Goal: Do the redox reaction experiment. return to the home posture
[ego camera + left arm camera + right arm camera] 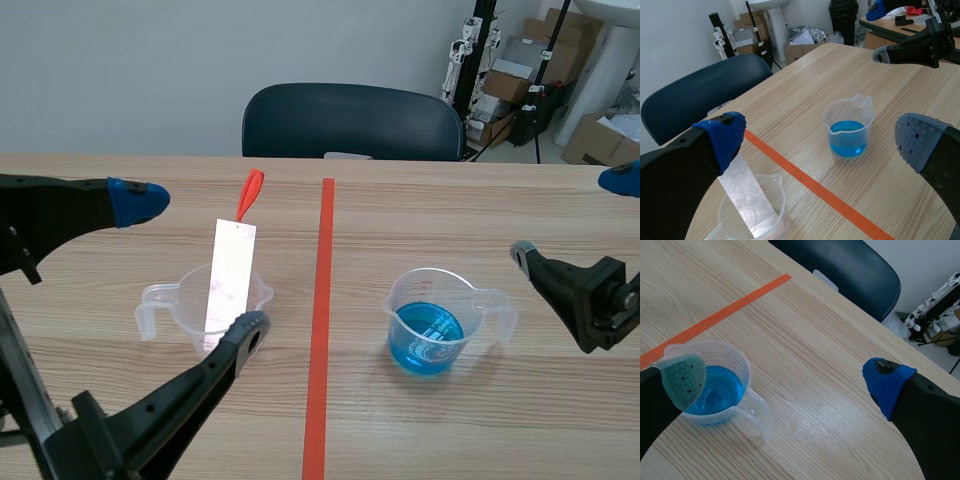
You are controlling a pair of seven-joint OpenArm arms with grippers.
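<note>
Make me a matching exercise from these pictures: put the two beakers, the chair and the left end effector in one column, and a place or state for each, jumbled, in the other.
Column one
1. right beaker
2. left beaker
3. chair
4. left end effector

Column two
A. open, holding nothing
B. behind the far edge of the table
C. white strip stands in it
D. holds blue liquid

Pairs: 1-D, 2-C, 3-B, 4-A
</note>
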